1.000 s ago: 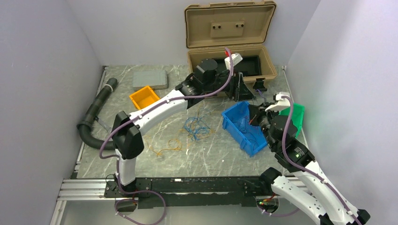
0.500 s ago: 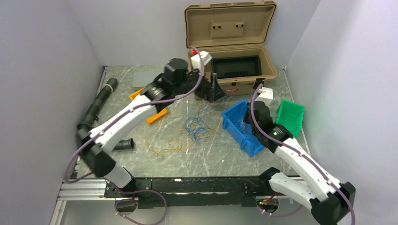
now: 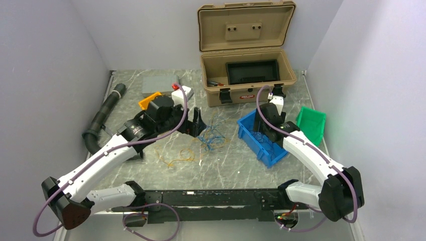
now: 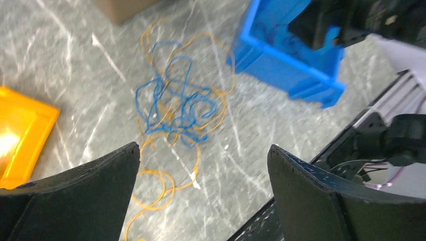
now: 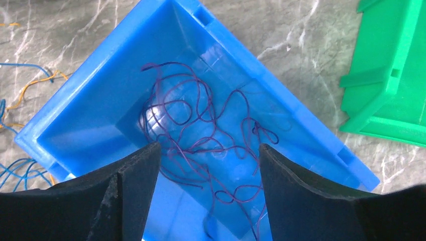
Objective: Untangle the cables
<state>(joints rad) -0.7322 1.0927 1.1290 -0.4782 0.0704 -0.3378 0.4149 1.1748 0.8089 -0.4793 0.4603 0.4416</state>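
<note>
A tangle of thin blue and orange-yellow cables (image 3: 211,136) lies on the marble table, with loose orange loops (image 3: 176,156) nearer the front. My left gripper (image 3: 197,123) hovers just left of the tangle. In the left wrist view it (image 4: 203,147) is wide open and empty, and the cables (image 4: 181,105) lie ahead of its fingertips. My right gripper (image 3: 261,125) hangs over the blue bin (image 3: 253,143). Its jaws (image 5: 209,145) stand open above thin dark purple cables (image 5: 201,130) that lie loose on the floor of the bin (image 5: 100,100).
An open tan toolbox (image 3: 246,75) stands at the back. A green bin (image 3: 310,125) sits right of the blue one, an orange bin (image 3: 150,100) and a grey pad (image 3: 158,83) at back left. A black corrugated hose (image 3: 103,115) runs along the left edge.
My left arm swung from the toolbox back to the tangle on the table, jaws opened fully. My right gripper moved over the blue bin and opened; dark cables now lie in it.
</note>
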